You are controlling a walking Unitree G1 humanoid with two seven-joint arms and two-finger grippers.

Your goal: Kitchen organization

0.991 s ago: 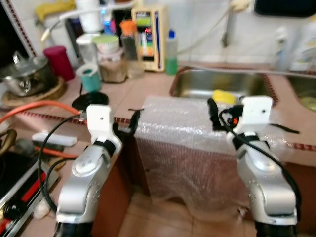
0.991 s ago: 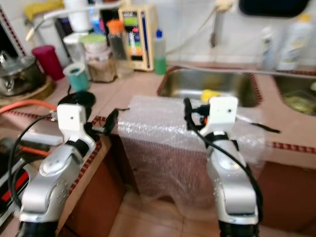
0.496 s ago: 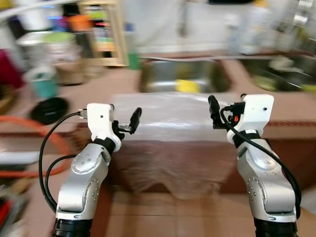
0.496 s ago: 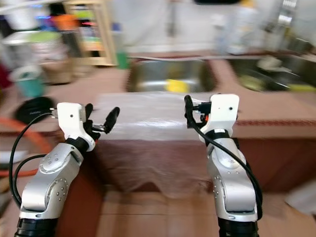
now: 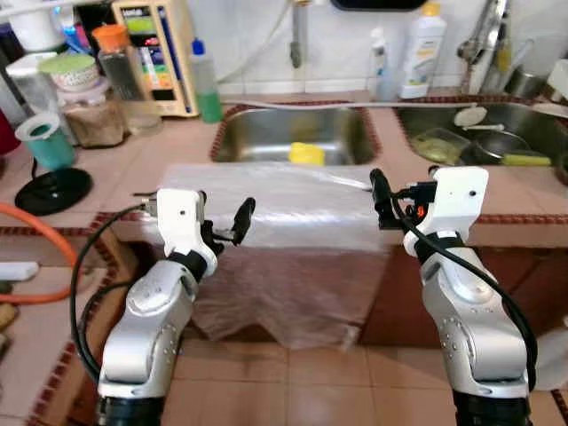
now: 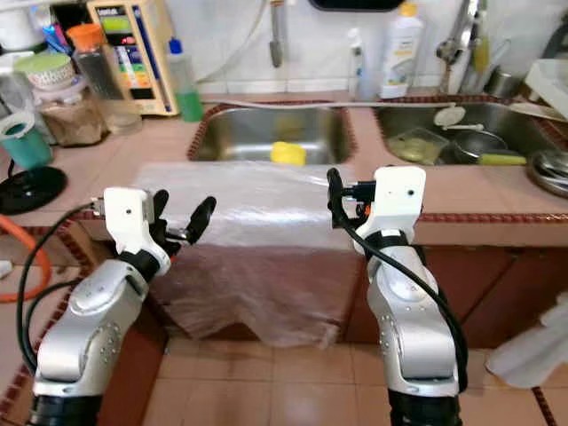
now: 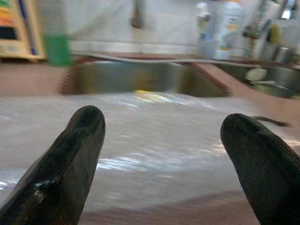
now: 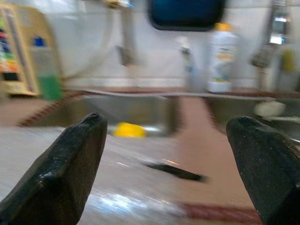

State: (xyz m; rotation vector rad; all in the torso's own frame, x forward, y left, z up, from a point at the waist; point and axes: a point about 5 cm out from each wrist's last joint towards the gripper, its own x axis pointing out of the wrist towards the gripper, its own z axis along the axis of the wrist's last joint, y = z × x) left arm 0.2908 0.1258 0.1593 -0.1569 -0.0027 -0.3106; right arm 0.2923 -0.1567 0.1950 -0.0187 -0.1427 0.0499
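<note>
Both silver arms are reaching forward at counter height, the left gripper (image 7: 159, 154) and the right gripper (image 8: 168, 159) each holding its black fingers spread wide and gripping nothing. Just beyond them a clear bubble-wrap sheet (image 5: 284, 209) is draping over the tiled counter edge (image 5: 532, 217). Farther back, a yellow sponge (image 5: 307, 153) is sitting in the steel sink (image 5: 257, 142).

Glossy clear plastic sheet (image 5: 266, 209) drapes a matt tiled counter (image 5: 133, 160) beside a steel sink (image 5: 288, 133).
</note>
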